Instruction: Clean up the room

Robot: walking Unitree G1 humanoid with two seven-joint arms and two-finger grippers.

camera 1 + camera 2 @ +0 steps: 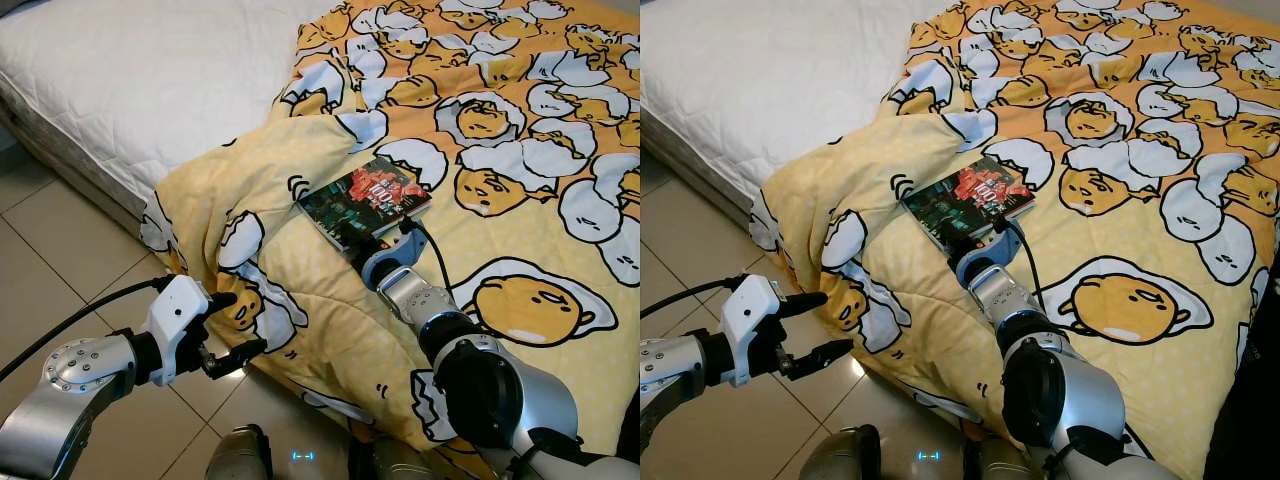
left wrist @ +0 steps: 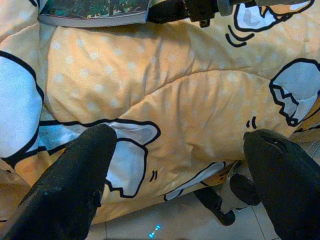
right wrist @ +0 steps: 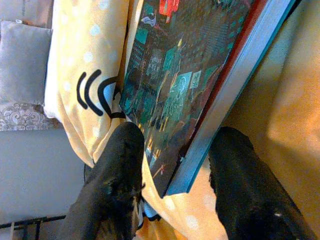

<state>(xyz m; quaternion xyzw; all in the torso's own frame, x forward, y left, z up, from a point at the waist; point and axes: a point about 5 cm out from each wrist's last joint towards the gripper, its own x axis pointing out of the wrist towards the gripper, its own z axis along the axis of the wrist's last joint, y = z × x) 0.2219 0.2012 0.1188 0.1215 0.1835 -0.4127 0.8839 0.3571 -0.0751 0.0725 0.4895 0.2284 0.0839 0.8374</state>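
Two eye views: a book [image 1: 364,205] lies on a yellow egg-print blanket [image 1: 500,180] over the bed [image 1: 130,90]; the right gripper [image 1: 385,247] reaches its near corner, and the left gripper [image 1: 238,325] hangs spread beside the blanket's drooping edge above floor tiles [image 1: 60,260]. Left wrist view: fingers [image 2: 75,185] apart before the blanket. Right wrist view: fingers [image 3: 117,170] straddle the book's corner, not clamped.

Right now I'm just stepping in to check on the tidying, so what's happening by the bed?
The robot is reaching for a book lying on the yellow egg-print blanket. Its right tool is open, one finger on the cover and one past the book's edge, not yet closed on it. The left tool hovers open beside the blanket where it hangs toward the tiled floor. Part of the white mattress lies uncovered.
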